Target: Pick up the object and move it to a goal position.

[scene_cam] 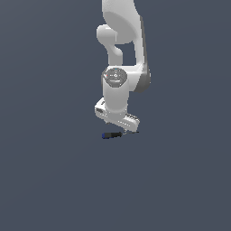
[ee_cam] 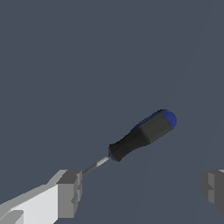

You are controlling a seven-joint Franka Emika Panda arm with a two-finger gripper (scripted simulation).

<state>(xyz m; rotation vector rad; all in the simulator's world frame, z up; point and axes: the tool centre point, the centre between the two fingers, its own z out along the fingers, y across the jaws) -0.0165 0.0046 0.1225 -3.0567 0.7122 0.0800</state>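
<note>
The object (scene_cam: 113, 135) is a small screwdriver-like tool lying flat on the dark grey floor, its blue end toward the exterior view's left. In the wrist view its black handle with the blue cap (ee_cam: 142, 132) lies diagonally, and its thin shaft runs to the grey pad of one finger (ee_cam: 70, 192). The other finger (ee_cam: 214, 187) stands far off at the opposite edge. My gripper (ee_cam: 142, 190) is open and holds nothing. In the exterior view the gripper (scene_cam: 127, 130) hangs low, just above the tool's shaft end, with the white hand hiding most of the fingers.
A plain dark grey floor (scene_cam: 54, 180) fills both views. The white arm (scene_cam: 122, 40) rises straight up behind the hand. No other objects or goal marker show.
</note>
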